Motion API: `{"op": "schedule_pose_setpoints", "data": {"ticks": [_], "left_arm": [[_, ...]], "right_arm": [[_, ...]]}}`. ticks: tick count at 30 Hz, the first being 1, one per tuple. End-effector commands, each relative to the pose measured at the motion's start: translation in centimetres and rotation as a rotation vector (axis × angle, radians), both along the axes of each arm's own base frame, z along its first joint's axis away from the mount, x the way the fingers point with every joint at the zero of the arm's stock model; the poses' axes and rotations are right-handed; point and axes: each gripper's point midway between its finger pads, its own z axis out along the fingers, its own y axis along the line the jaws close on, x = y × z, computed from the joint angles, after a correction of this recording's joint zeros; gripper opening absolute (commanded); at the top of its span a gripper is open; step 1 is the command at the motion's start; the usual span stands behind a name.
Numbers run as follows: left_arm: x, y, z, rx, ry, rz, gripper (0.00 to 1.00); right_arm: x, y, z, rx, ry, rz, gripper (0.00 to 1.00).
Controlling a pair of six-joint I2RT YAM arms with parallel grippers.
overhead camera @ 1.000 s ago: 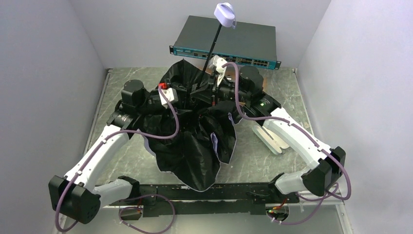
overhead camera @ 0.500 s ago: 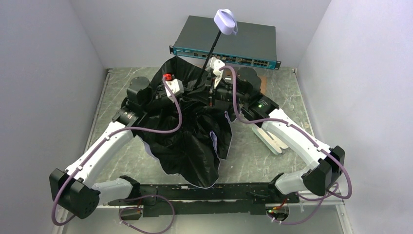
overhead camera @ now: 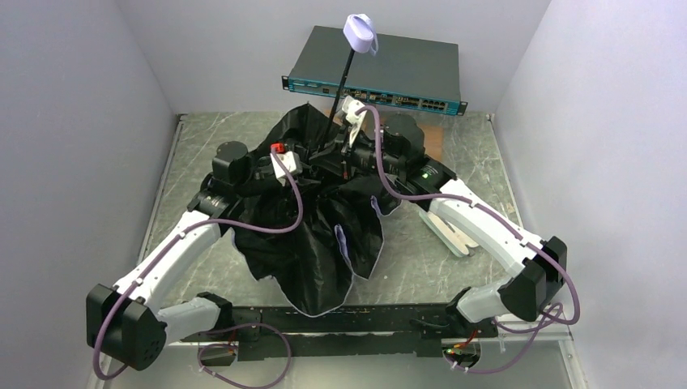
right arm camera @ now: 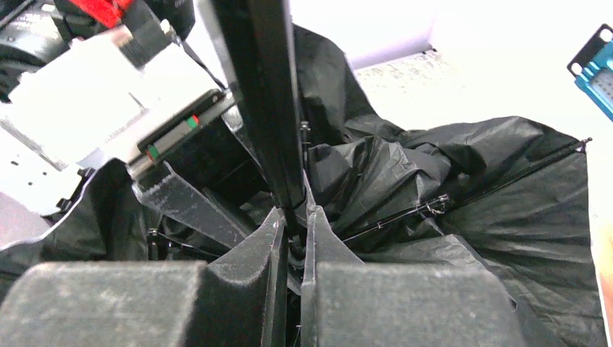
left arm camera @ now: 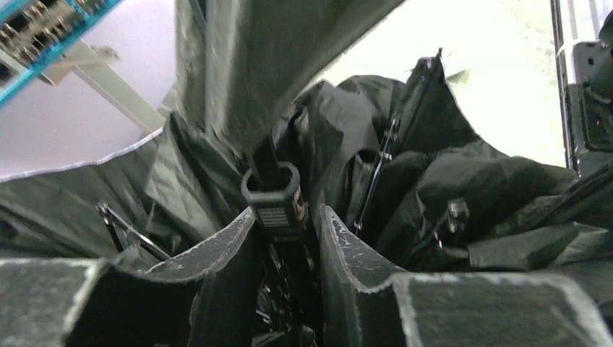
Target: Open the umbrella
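From above, you can see the umbrella (overhead camera: 316,243) sitting crown-down in the middle of the table (overhead camera: 202,146). Its black-lined canopy (overhead camera: 324,267) is slumped in a heap, and the shaft (overhead camera: 344,81) rises toward the back wall. Since a second ago the handle (overhead camera: 360,32) has swung a little to the left and the left arm has come down a little, and both arms meet at the hub. In the left wrist view, the left gripper (left arm camera: 285,217) has drawn in from a wide stance to a narrow one. Its fingers (left arm camera: 231,246) now flank the black runner (left arm camera: 273,206) on the shaft but sit loosely around it. That suggests you do not have the sliding part in hand. In the right wrist view, the right gripper (right arm camera: 293,213) is pinched nearly closed around the shaft as before, steadying it. The ribs (right arm camera: 405,213) lie folded among the cloth, so the canopy has not spread yet. Sliding the runner toward the crown is likely your next job. Expect the slack fabric to hinder you, since it is draped around both wrists and pressed against the table with little room to fan out. The network switch (overhead camera: 381,61) stands close behind the handle, and a pale oblong case (overhead camera: 454,231) lies just right of the canopy.
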Motion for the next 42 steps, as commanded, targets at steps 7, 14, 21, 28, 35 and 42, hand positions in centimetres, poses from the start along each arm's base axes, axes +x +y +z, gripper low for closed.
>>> {"op": "schedule_pose_setpoints", "data": {"ticks": [7,14,21,28,35,42], "left_arm": [[1.5,4.2,-9.4,0.189,0.212,0.126,0.35],[-0.7,1.2,0.3,0.059,0.016,0.027,0.64],[-1.1,-0.6,6.1,-0.039,-0.029,0.035,0.73],[-2.8,-1.5,9.5,-0.100,-0.088,-0.010,0.70],[-2.9,-1.7,11.0,-0.145,-0.091,-0.007,0.47],[-3.2,-2.0,10.5,-0.155,-0.057,-0.029,0.29]], "right_arm": [[-3.3,-3.1,15.0,0.329,-0.278,0.011,0.00],[-2.7,-2.6,11.3,0.241,-0.238,0.011,0.00],[-2.9,-2.1,9.3,0.199,-0.224,0.042,0.00],[-2.9,-2.2,7.9,0.171,-0.212,0.044,0.00],[-3.1,-2.2,7.5,0.165,-0.205,0.047,0.00],[-3.3,-2.2,7.7,0.170,-0.211,0.053,0.00]]}}
